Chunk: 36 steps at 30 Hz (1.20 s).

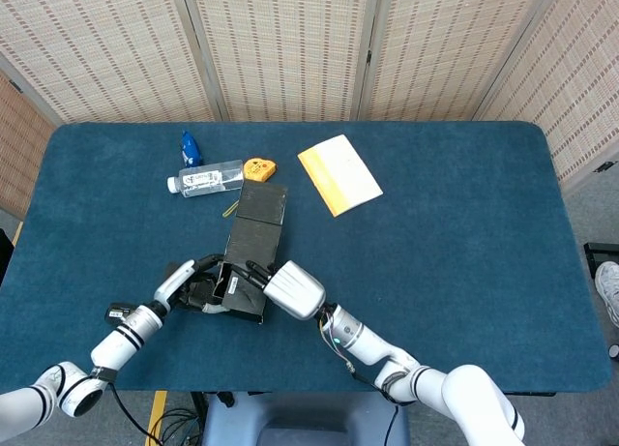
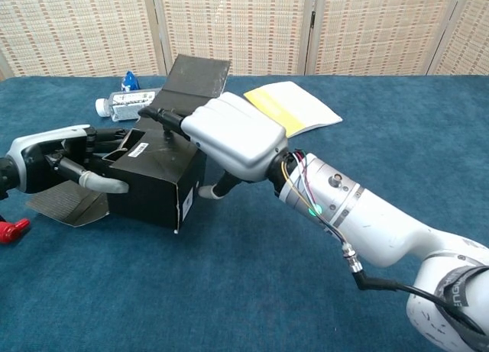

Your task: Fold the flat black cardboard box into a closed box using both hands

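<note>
The black cardboard box (image 2: 153, 185) stands half-formed on the blue table (image 1: 464, 233), its top panel closed. Its long lid flap (image 2: 195, 79) slopes up and away, and a side flap (image 2: 66, 204) lies flat at the left. My left hand (image 2: 55, 163) grips the box's left wall, one finger curled across its face. My right hand (image 2: 231, 137) lies over the box's top right edge, fingers reaching across the top panel and thumb against the right wall. From above, the box (image 1: 248, 262) sits between the left hand (image 1: 191, 287) and the right hand (image 1: 292, 289).
A plastic bottle (image 1: 205, 179) with a white cap, a small orange object (image 1: 256, 166) and a yellow-and-white booklet (image 1: 338, 173) lie beyond the box. A small red item (image 2: 9, 230) sits at the near left.
</note>
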Each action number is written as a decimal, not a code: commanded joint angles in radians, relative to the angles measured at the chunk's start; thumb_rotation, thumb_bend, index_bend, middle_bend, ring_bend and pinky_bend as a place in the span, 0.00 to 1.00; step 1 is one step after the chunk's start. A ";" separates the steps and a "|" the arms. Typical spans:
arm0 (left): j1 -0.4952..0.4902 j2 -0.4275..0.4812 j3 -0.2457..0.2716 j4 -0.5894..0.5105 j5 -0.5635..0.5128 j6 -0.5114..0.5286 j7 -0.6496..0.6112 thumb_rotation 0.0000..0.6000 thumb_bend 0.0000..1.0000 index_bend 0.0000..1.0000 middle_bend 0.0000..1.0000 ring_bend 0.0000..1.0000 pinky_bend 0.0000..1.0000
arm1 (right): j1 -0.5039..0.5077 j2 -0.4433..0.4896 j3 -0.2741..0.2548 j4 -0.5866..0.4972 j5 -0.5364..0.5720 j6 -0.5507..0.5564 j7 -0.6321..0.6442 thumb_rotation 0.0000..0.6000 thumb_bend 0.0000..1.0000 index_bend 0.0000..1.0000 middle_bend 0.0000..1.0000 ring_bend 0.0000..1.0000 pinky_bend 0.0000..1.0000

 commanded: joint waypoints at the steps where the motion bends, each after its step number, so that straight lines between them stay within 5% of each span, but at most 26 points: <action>1: 0.007 -0.021 -0.003 0.018 -0.001 0.018 0.060 1.00 0.09 0.23 0.30 0.63 0.48 | -0.002 0.003 -0.006 0.006 -0.005 0.007 0.006 1.00 0.10 0.08 0.26 0.65 0.91; 9: 0.007 -0.069 -0.005 0.040 -0.019 0.005 0.164 1.00 0.09 0.23 0.30 0.61 0.45 | -0.006 0.008 -0.021 0.033 -0.009 0.002 0.010 1.00 0.10 0.08 0.26 0.65 0.91; 27: 0.002 -0.102 0.023 0.106 0.000 -0.015 0.170 1.00 0.09 0.20 0.26 0.60 0.39 | 0.032 -0.007 -0.073 0.123 -0.047 -0.023 0.106 1.00 0.10 0.08 0.27 0.66 0.91; 36: 0.000 -0.103 0.027 0.106 0.004 -0.014 0.167 1.00 0.09 0.20 0.26 0.60 0.39 | 0.070 0.033 -0.098 0.077 -0.067 -0.073 0.129 1.00 0.24 0.19 0.31 0.68 0.91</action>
